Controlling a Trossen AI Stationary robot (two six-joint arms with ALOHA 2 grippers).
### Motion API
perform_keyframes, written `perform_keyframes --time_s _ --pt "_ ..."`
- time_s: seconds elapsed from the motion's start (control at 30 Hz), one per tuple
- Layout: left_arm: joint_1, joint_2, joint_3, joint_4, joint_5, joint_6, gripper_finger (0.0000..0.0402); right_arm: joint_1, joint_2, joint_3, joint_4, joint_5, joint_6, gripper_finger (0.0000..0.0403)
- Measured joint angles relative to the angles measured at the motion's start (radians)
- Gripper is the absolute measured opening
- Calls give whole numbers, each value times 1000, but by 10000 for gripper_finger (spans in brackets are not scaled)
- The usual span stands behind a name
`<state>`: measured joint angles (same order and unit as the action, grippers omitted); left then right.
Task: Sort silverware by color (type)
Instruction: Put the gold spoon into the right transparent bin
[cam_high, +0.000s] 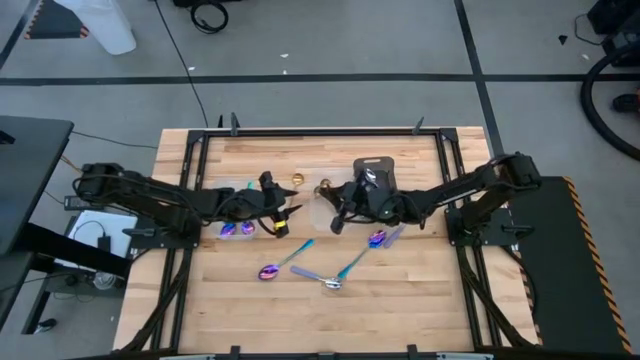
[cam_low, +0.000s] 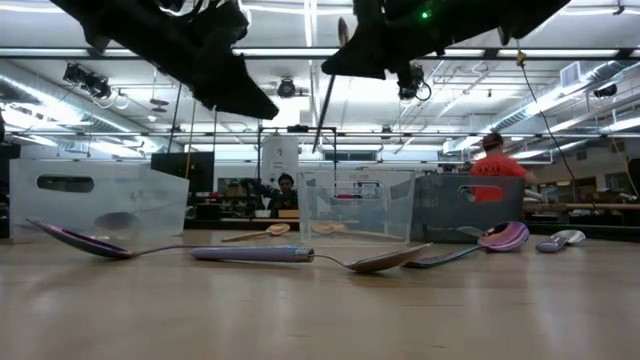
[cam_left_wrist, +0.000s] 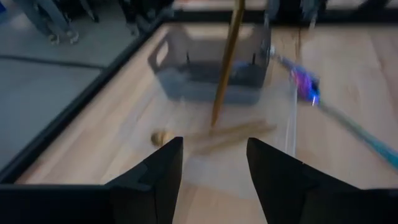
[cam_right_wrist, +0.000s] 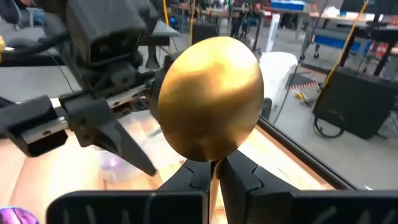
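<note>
My right gripper (cam_right_wrist: 214, 171) was closed on a gold spoon (cam_right_wrist: 211, 99), held above the clear box (cam_low: 358, 205) at the table's middle. I judged I should lower it slowly inside the walls before letting go. The spoon stood nearly upright, bowl up, handle down. My left gripper (cam_left_wrist: 211, 165) was open just beside, holding nothing

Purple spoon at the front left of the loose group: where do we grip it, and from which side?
Take the purple spoon by its teal handle, about mid-length, coming straight down with the fingers across its width. It lies flat on the table, so a side approach likely finds no gap. The handle is straight and narrow, and its middle looks clear of the neighbouring spoon.
</note>
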<state>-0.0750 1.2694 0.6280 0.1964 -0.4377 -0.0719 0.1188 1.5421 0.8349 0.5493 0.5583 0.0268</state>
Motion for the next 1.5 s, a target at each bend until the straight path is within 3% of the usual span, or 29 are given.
perform_keyframes --time_s 0.33,0.8,1.0,1.5 --pt "-2 -12 -1 -95 11 -74 187 -42 -117 0 -299 -20 111 22" --pt "-2 -12 -1 -89 13 -101 188 -222 -111 1 -455 -431 269 22" --pt "-2 -12 -1 -74 13 -100 188 -268 -16 106 -688 -487 294 22" --pt "0 -11 -1 -94 13 -89 188 -386 263 419 -989 -868 340 23"
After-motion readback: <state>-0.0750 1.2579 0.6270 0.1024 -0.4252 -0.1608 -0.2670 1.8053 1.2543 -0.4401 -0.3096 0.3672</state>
